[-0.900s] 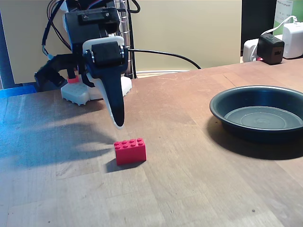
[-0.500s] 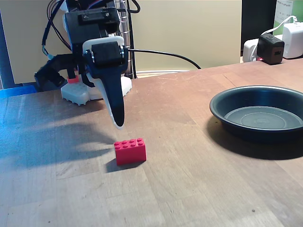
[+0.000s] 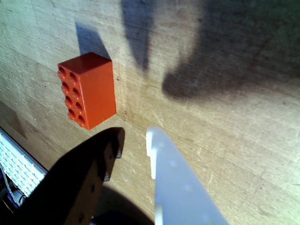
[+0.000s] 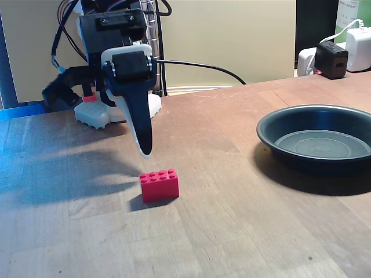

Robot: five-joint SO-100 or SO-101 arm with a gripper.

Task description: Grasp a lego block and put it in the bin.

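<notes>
**Hovering above the red brick**

Hanging over the worn brown wooden table (image 4: 232,191), the black-and-white two-finger gripper (image 4: 145,152) pointed its tips down, just behind and above the small bright red rectangular plastic lego block (image 4: 159,185) in the fixed view. The tips stood clear of the block and clear of the tabletop. In the wrist view the gripper (image 3: 133,138) entered from the bottom edge, a dark finger (image 3: 82,180) on the left and a white finger (image 3: 180,187) on the right, with a narrow strip of bare wood showing between their ends. So the jaws stood a little apart, and nothing lay between them.

The block rested flat on the table, studs up in the fixed view. In the wrist view it (image 3: 89,89) lay above and left of the fingertips, off the line of the gap, its studded face turned toward the left edge of the picture.

The wide, shallow, round dark grey metal pan (image 4: 272,136) sat on the table at the right of the fixed view, well apart from the block and the gripper. Behind it, at the far right edge of the table, stood a black charger (image 4: 331,59) and a white charger (image 4: 358,48).
</notes>
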